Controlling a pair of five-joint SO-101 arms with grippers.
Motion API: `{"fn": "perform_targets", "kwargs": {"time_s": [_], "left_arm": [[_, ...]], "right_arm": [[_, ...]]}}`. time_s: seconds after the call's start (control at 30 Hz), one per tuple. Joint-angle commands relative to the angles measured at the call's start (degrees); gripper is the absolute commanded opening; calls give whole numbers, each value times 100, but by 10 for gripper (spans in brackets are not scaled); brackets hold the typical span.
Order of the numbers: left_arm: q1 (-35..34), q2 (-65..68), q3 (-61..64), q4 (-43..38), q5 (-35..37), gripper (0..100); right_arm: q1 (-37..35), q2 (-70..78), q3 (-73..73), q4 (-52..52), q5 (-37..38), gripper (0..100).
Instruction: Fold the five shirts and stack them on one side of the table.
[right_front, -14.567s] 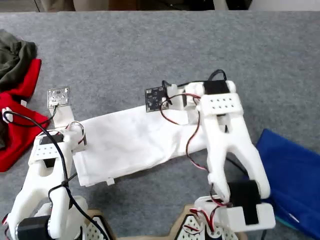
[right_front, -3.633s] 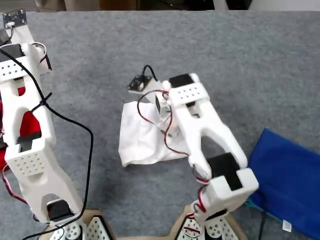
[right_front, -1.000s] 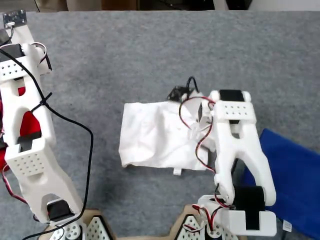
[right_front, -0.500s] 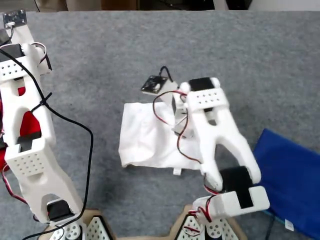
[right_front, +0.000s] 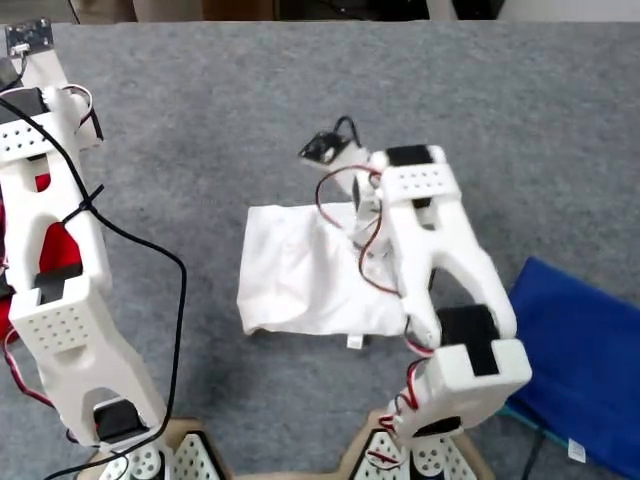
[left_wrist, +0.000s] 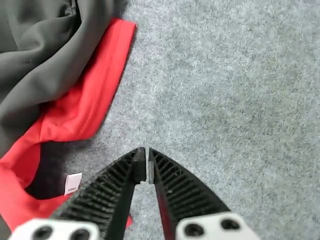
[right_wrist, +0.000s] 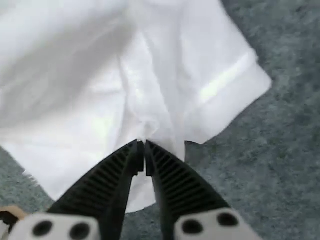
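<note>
One white shirt (right_front: 300, 275), half-folded, lies in the middle of the table (right_front: 200, 120); right gripper (right_wrist: 142, 146) closed on it.
Jaws appear to pinch a ridge of cloth: carry it across level, edges flush, before release. Left gripper (left_wrist: 145, 160) pressed together, empty, beside the red shirt (left_wrist: 85, 105).

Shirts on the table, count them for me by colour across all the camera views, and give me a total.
white fabric shirt: 1
blue fabric shirt: 1
red fabric shirt: 1
dark grey fabric shirt: 1
teal fabric shirt: 1
Total: 5
</note>
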Motion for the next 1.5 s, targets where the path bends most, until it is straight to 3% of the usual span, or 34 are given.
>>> {"fn": "perform_targets", "kwargs": {"time_s": [0.0, 0.6, 0.7, 0.9, 1.17, 1.47], "left_arm": [[-53, -321, -62, -79, -62, 33], [-53, -321, -62, -79, -62, 33], [-53, -321, -62, -79, -62, 33], [-53, -321, -62, -79, -62, 33], [-53, -321, -70, -79, -70, 33], [-53, -321, -62, -79, -70, 33]], "right_arm": [[286, 189, -857, 167, -18, 19], [242, 1411, -3389, 1609, 0, 23], [-57, 1209, -3336, 2066, 457, 37], [-593, 910, -3020, 1952, 132, 222], [-1323, 593, -2176, 1679, 105, 230], [-1376, 268, -2334, 1257, -193, 231]]}}
